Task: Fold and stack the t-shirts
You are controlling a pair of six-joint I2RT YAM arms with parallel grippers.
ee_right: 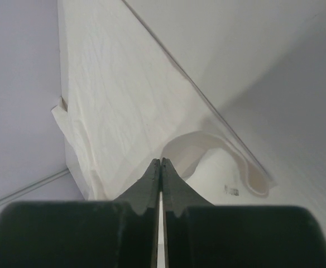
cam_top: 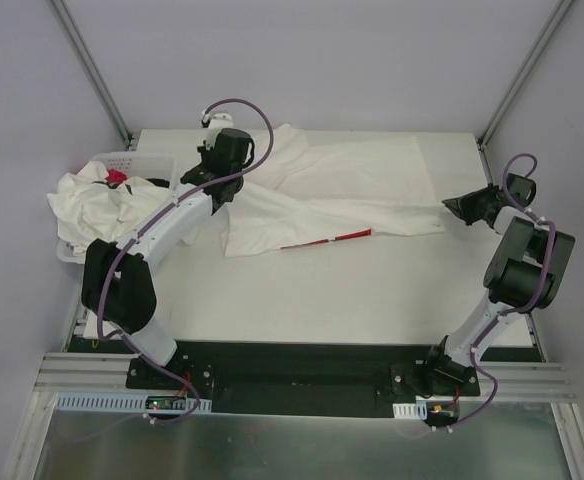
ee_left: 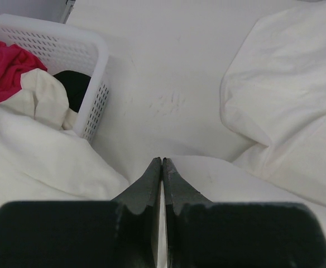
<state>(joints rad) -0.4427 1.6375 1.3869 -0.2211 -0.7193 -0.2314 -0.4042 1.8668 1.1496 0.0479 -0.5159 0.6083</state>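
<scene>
A: White table [cam_top: 372,290]; t-shirt [cam_top: 342,190] spread between both claws, basket [ee_left: 96,61] ahead-left of left claw [ee_left: 162,163]. That claw fully closed, grip on cloth unclear. Right claw [ee_right: 161,163] closed, apparently pinching hem.
B: Risk: thin pinch slips on lift, fold skews.

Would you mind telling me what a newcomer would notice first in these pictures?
A crumpled off-white t-shirt sprawls across the far half of the table, with the left gripper at its left edge and the right gripper by its right tip, both with fingers shut. At far left, a white basket overflows with more pale shirts and something red.
</scene>
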